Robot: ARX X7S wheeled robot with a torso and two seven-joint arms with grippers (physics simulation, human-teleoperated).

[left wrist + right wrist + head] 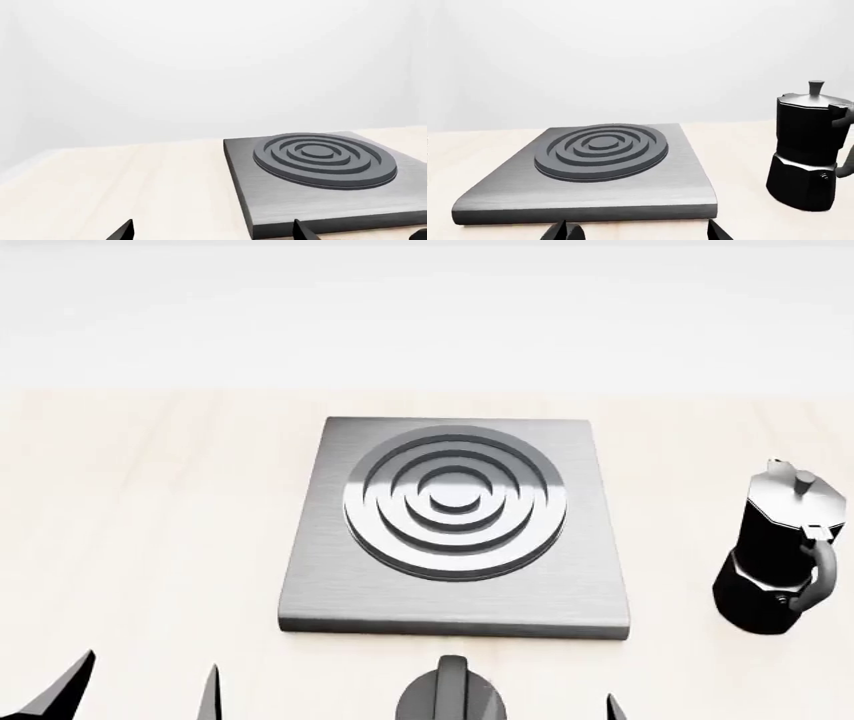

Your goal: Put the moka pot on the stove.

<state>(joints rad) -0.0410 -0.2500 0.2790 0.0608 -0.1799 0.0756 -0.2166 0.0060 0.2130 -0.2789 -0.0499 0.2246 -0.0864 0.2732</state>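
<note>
Upright, moka pot (pixel 781 545) right of stove (pixel 454 595), apart from both jaws

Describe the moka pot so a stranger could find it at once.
Start at the stove, the wide grey plate with burner rings on the pale table. The moka pot stands upright beside it on the right, apart. It alone is tall, black and faceted, unlike the squat knob.

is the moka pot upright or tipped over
Upright: the moka pot stands on its base on the table right of the stove, lid knob on top.
</note>
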